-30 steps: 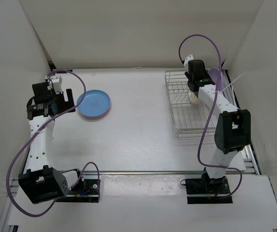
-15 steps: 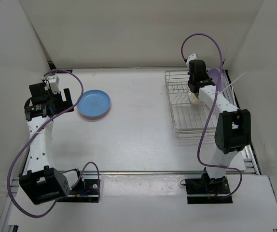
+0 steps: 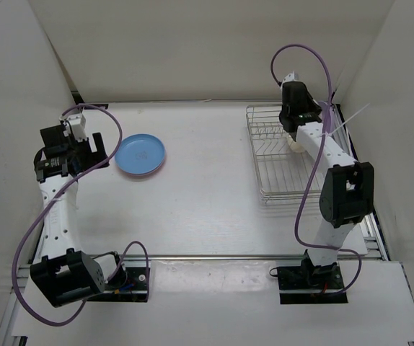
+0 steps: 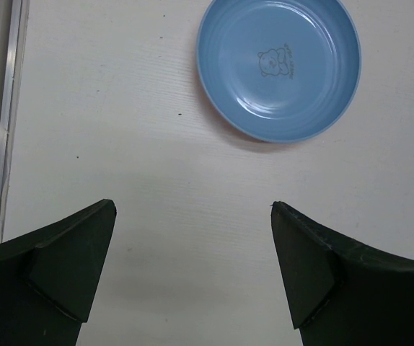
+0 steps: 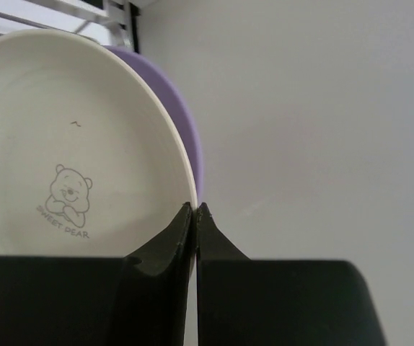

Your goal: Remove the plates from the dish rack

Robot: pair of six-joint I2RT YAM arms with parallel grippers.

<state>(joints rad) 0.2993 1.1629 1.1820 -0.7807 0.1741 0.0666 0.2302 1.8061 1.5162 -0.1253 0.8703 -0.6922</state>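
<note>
A blue plate (image 3: 141, 154) lies flat on the table at the left, seen also in the left wrist view as the blue plate (image 4: 279, 68). My left gripper (image 3: 99, 150) hovers open just left of it, with only bare table between the left gripper (image 4: 192, 205) fingers. The dish rack (image 3: 279, 180) stands at the right. My right gripper (image 3: 292, 137) reaches into its far end. In the right wrist view the right gripper (image 5: 195, 207) is shut on the rim of the upright cream-white plate (image 5: 70, 144). A lavender plate (image 5: 185, 137) stands right behind it.
White walls enclose the table on three sides, and the right wall is close beside the rack. Purple cables loop over both arms. A metal rail (image 4: 5, 108) runs along the table's left edge. Rack wires (image 5: 113, 11) show above the plates.
My right gripper has shut on the cream-white plate's rim and shifted slightly toward the back. My left arm has stayed about where it was, beside the blue plate.
</note>
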